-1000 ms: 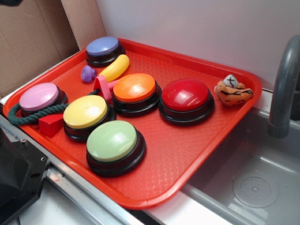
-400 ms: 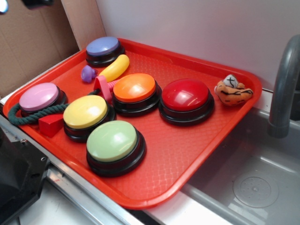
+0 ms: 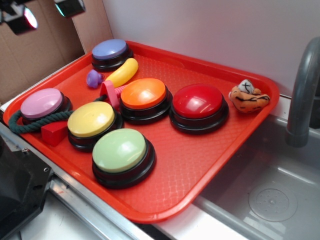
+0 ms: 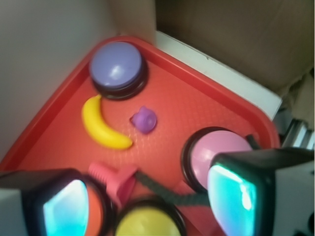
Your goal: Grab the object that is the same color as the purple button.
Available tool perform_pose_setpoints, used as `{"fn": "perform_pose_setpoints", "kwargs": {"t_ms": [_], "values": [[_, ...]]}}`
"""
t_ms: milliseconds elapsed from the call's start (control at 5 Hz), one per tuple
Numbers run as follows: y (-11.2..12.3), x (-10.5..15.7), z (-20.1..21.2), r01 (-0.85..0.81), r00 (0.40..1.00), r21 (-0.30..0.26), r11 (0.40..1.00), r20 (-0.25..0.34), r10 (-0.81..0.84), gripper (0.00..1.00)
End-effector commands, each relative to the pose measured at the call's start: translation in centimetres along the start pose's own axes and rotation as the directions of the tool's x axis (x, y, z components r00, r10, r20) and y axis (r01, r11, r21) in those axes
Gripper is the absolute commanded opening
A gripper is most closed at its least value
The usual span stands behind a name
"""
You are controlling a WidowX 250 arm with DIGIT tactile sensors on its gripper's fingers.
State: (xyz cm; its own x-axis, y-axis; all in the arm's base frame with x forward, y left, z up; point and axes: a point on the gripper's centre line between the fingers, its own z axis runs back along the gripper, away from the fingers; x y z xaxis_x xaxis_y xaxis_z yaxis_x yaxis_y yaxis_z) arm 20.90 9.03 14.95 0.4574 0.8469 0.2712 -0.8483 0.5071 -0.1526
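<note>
The small glossy purple object (image 3: 93, 78) lies on the red tray (image 3: 200, 150) beside the yellow banana toy (image 3: 123, 72). In the wrist view the purple object (image 4: 143, 120) sits right of the banana (image 4: 101, 127) and below the purple button (image 4: 117, 66). My gripper (image 3: 47, 12) hangs high at the top left of the exterior view, well above the tray's left corner. In the wrist view the gripper (image 4: 147, 201) is open and empty, its fingers (image 4: 236, 191) wide apart.
Pink (image 3: 42, 103), yellow (image 3: 91, 119), green (image 3: 120, 150), orange (image 3: 143, 93) and red (image 3: 198, 101) buttons fill the tray. A red block (image 3: 54, 133), dark green rope (image 3: 30, 125), pink toy (image 3: 109, 93) and tiger plush (image 3: 248, 97) lie there too. Cardboard stands behind; a sink and faucet (image 3: 302, 90) are on the right.
My gripper has come down into view at the top left of the exterior view. The things on the tray have not moved.
</note>
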Motion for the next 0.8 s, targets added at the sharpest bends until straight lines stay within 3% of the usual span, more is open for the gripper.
{"fn": "perform_pose_setpoints", "kwargs": {"t_ms": [0,600], "values": [[0.1,2.3,-4.7,-0.141,0.983,0.002,0.990,0.118,0.140,1.00],[0.1,2.3,-10.3,-0.227,0.968,0.049,0.973,0.123,0.219,1.00]]}}
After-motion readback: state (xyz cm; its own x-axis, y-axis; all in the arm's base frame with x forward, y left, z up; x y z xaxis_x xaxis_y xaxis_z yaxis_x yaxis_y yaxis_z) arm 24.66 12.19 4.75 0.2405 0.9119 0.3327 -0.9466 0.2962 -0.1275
